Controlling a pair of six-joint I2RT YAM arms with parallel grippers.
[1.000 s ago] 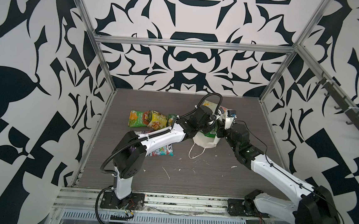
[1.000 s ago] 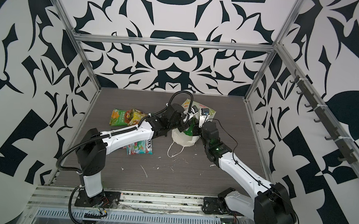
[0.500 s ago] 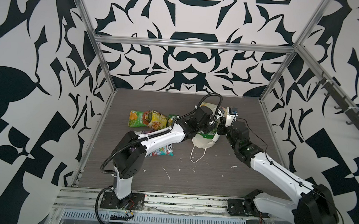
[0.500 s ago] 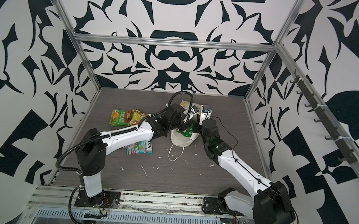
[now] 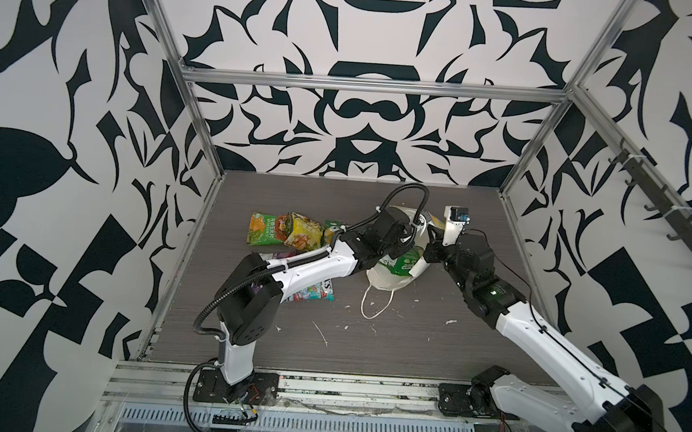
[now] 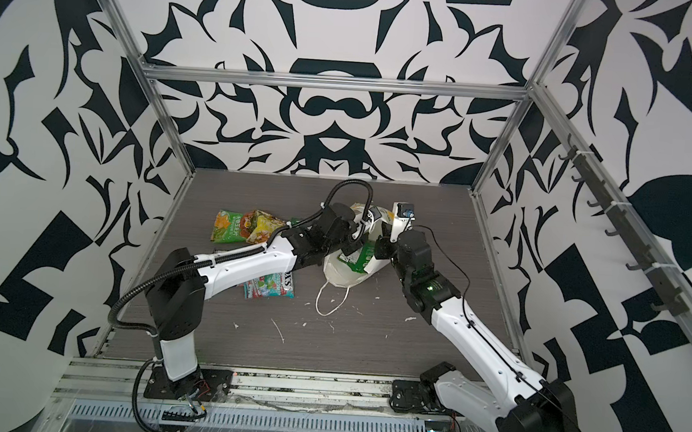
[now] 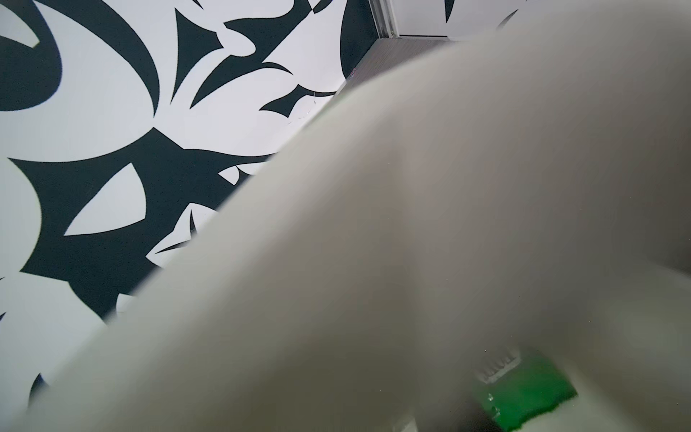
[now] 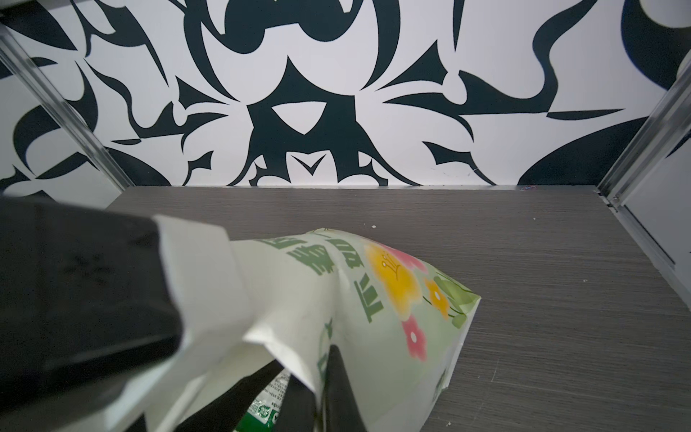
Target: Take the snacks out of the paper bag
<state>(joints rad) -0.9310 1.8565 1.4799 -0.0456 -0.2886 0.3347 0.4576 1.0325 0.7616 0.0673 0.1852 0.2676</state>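
1. While the right gripper [image 8: 316,389] is clamped on the rim of the paper bag [image 5: 390,280], its job is to hold the mouth lifted and steady. The bag lies on its side in the back half of the table [image 5: 409,355], right of the middle, with its mouth toward the front edge. Letting the rim sag would probably close the opening.
2. The left gripper [image 5: 407,244] is buried in that mouth and paper hides its jaws, so I cannot tell whether they are apart or closed on anything. A green packet [image 8: 261,411] lies just inside. I would get both fingers around its crinkly edge, not the bag wall.
3. Draw it out low, toward the left edge, where other snacks [image 5: 285,229] already lie. Keep clear of the cord handle [image 5: 375,306].
4. Risk: the thin film may slip, or the bag may drag along.
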